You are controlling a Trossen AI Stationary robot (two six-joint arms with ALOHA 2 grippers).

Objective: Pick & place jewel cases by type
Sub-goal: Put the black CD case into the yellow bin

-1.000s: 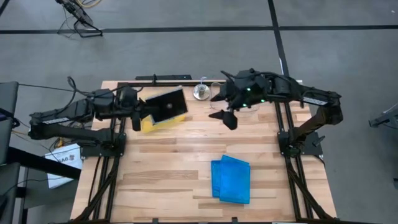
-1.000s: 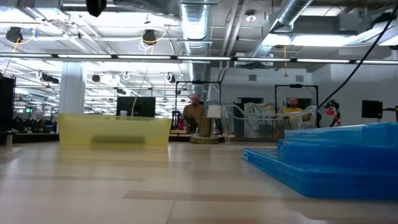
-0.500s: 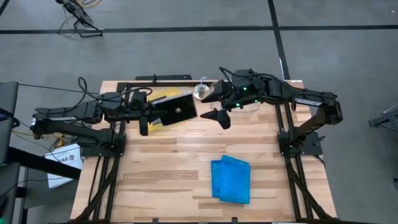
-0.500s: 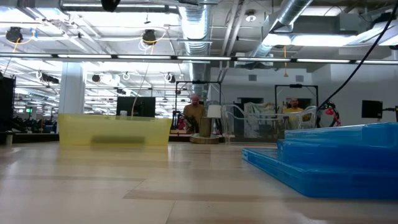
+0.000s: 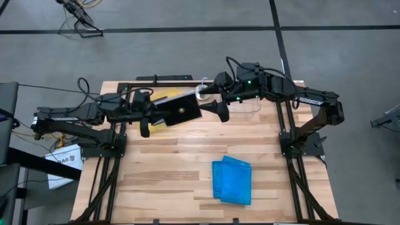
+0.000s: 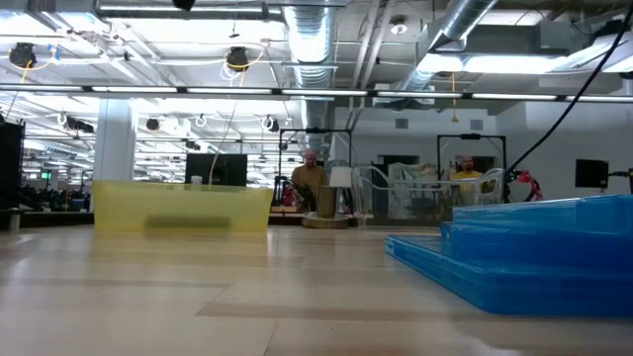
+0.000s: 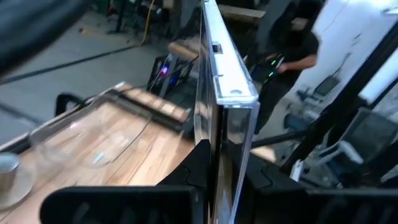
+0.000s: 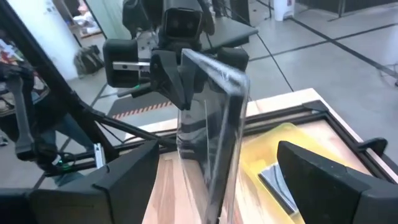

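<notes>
While the left pincer (image 5: 164, 114) clamped the clear-grey jewel case (image 5: 181, 110) aloft above the yellow tray (image 5: 156, 122), the right pincer (image 8: 217, 186) straddled its free edge, agape. Light, stiff, slick, probably brittle; edge grip seemed safest.

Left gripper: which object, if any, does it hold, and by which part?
The left gripper is shut on a clear-grey square plastic jewel case, pinching one edge; the case stands on edge above the table.

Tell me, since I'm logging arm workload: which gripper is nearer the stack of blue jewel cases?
Right, narrowly. The right gripper hangs open beyond the blue jewel cases, toward the table's far edge; the left gripper, holding the clear-grey case, sits farther left.
</notes>
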